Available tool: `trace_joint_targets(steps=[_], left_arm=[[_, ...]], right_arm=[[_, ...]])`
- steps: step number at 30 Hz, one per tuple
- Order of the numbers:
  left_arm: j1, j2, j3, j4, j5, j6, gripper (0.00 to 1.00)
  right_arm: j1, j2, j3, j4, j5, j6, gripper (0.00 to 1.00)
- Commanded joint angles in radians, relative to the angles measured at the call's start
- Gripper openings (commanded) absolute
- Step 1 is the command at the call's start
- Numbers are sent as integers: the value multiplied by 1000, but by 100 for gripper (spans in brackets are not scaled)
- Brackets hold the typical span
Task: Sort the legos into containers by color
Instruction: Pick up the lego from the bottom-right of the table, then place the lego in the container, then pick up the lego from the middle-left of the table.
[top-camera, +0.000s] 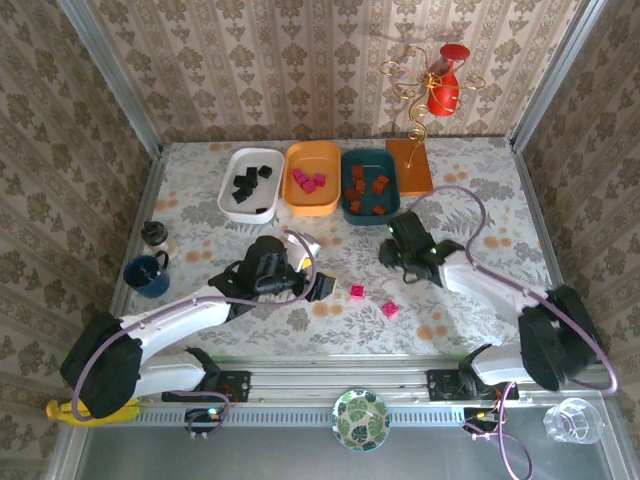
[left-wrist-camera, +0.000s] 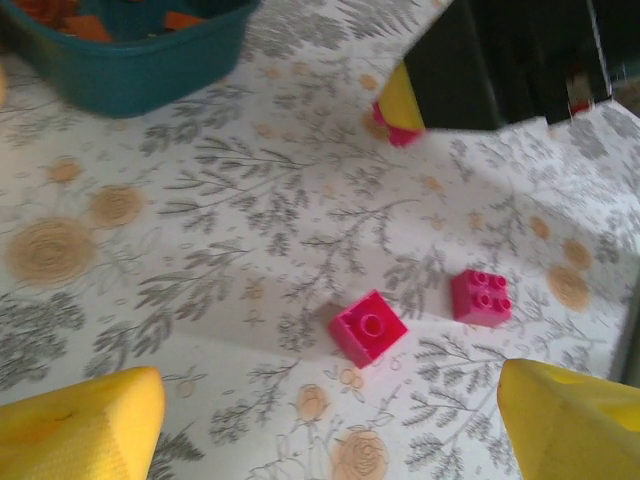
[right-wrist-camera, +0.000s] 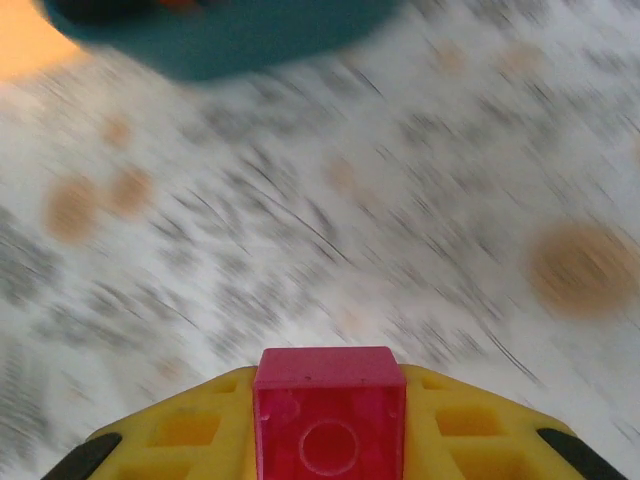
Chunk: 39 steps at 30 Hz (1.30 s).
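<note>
Three trays stand in a row at the back: a white tray (top-camera: 232, 195) with black legos (top-camera: 250, 180), an orange-yellow tray (top-camera: 326, 200) with pink legos (top-camera: 308, 181), and a dark teal tray (top-camera: 366, 213) with orange-brown legos (top-camera: 368, 187). Two pink legos (top-camera: 357, 291) (top-camera: 390, 310) lie loose on the table. In the left wrist view these two (left-wrist-camera: 368, 326) (left-wrist-camera: 481, 296) lie just beyond my left gripper (left-wrist-camera: 330, 400), which is open above the cloth. My right gripper (top-camera: 392, 252) is shut on a pink lego (right-wrist-camera: 328, 415), lifted in front of the teal tray (right-wrist-camera: 220, 35).
A dark blue mug (top-camera: 147, 275) and a small dark jar (top-camera: 153, 233) stand at the left edge. A flat orange-brown board (top-camera: 410, 165) with a gold wire stand (top-camera: 420, 85) sits at the back right. Wallpapered walls close three sides.
</note>
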Motion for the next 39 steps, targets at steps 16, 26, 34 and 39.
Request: trace_joint_targets(steps=[16, 26, 34, 39], left_arm=[[179, -197, -93, -165, -82, -174, 88], [-91, 90, 22, -95, -209, -209, 86], [-286, 371, 193, -104, -335, -269, 86], [-342, 510, 332, -183, -409, -255, 82]], right_arm=[[6, 800, 974, 71, -168, -74, 58], [-46, 201, 374, 63, -84, -218, 80], [-180, -226, -4, -26, 4, -264, 89], [-206, -336, -110, -3, 10, -258, 90]])
